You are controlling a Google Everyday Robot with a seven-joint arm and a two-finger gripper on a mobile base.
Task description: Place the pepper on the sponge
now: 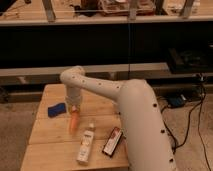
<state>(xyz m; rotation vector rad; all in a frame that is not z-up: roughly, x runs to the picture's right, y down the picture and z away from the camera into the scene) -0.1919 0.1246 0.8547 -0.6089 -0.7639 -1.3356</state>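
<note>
Nearest me, well on the near side of the sponge (56,109), a pale bottle (85,145) and a black box (113,141) with a red stripe lay on the wooden bench (47,135). I could not read the bottle's label or any writing on the box. Farther in, the orange pepper (74,122) hung upright, point down, just beside the sponge and not yet over it. The gripper (74,109) was directly above it, the fingers pinching its upper end. To my eye the carry wanted finishing: bring the pepper over the middle of the blue block, lower it close before letting go, and lay it along the sponge's length, since a tapered thing rolls off easily. Behind the sponge stood dark shelving.
</note>
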